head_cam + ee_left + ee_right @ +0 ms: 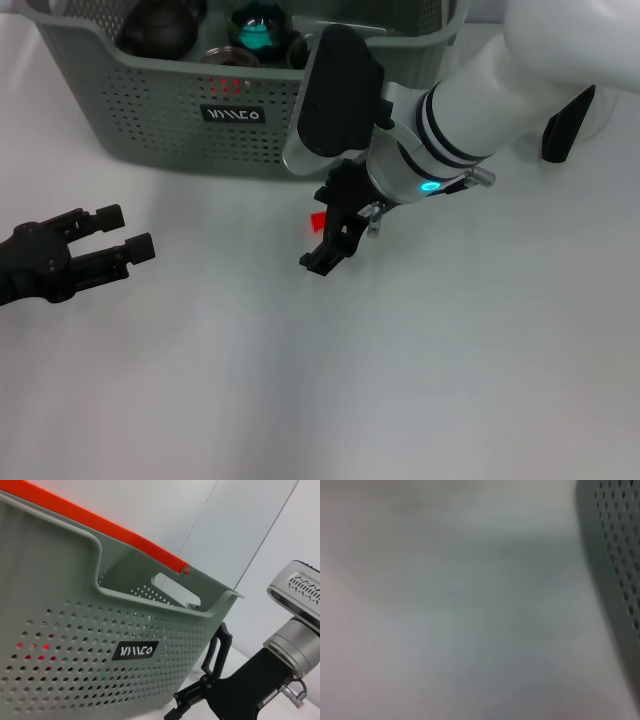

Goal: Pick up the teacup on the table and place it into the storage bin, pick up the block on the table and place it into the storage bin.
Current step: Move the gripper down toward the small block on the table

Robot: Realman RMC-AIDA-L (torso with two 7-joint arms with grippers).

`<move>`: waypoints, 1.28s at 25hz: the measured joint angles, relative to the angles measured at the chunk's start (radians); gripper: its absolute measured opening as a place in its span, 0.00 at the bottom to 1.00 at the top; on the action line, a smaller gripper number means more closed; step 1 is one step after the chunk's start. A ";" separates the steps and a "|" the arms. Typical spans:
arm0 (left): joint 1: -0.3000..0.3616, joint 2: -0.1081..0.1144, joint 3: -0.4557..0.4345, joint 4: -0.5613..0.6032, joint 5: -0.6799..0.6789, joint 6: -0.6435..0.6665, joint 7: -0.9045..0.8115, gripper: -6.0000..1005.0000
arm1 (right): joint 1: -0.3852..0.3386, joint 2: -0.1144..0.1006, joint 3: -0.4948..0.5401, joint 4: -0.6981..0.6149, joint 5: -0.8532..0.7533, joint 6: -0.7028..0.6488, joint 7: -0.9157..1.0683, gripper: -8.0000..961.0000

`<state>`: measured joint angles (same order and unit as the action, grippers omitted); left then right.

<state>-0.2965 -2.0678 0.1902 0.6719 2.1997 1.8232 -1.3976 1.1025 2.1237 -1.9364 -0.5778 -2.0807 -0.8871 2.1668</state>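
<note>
The grey-green storage bin [150,110] with a black label stands at the back of the table. It also fills the left wrist view [75,630]. Inside it lie a dark cup with a teal inside [258,28] and a dark round pot [160,30]. A small red block [318,221] shows just in front of the bin, half hidden by my right gripper [335,238], which points down at the table right beside it. I cannot tell whether it touches or holds the block. My left gripper [115,235] is open and empty, low at the left.
The white table [400,380] spreads in front of the bin. The right wrist view shows only table and a strip of the bin's perforated wall [615,555]. The right arm's black gripper also shows in the left wrist view [200,695].
</note>
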 joint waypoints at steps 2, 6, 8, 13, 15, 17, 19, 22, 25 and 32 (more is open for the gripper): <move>-0.001 0.000 0.000 -0.001 0.000 0.000 0.000 0.82 | 0.000 0.000 -0.003 0.002 0.001 -0.004 0.000 0.97; -0.003 0.000 0.002 -0.003 0.000 -0.003 0.001 0.82 | 0.001 0.001 -0.009 0.005 0.004 -0.007 0.000 0.97; -0.003 0.000 0.003 -0.003 0.000 -0.008 0.002 0.82 | 0.002 0.001 -0.009 0.006 0.015 -0.010 0.001 0.97; -0.003 -0.001 0.003 -0.003 0.000 -0.012 0.002 0.82 | 0.007 0.000 -0.009 0.008 0.028 -0.029 0.000 0.96; -0.003 -0.001 0.003 -0.003 0.000 -0.012 0.002 0.82 | 0.008 0.000 -0.009 0.008 0.028 -0.036 0.000 0.96; -0.003 -0.002 0.003 -0.003 0.000 -0.012 0.002 0.82 | 0.007 -0.001 -0.009 0.009 0.028 -0.041 -0.001 0.96; -0.003 -0.002 0.003 -0.003 -0.002 -0.012 0.002 0.82 | 0.007 -0.002 -0.009 0.009 0.028 -0.050 -0.001 0.96; -0.003 -0.002 0.003 -0.003 -0.005 -0.012 0.002 0.82 | 0.007 -0.002 -0.009 0.009 0.028 -0.072 -0.001 0.96; -0.003 -0.002 0.003 -0.003 -0.006 -0.012 0.002 0.82 | 0.007 -0.003 -0.009 0.009 0.028 -0.086 -0.001 0.96; -0.003 -0.002 0.002 -0.003 -0.006 -0.012 0.002 0.82 | 0.000 -0.009 0.001 -0.005 0.028 -0.161 0.003 0.95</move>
<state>-0.2990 -2.0694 0.1918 0.6688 2.1941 1.8117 -1.3959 1.1029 2.1144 -1.9354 -0.5831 -2.0524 -1.0483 2.1699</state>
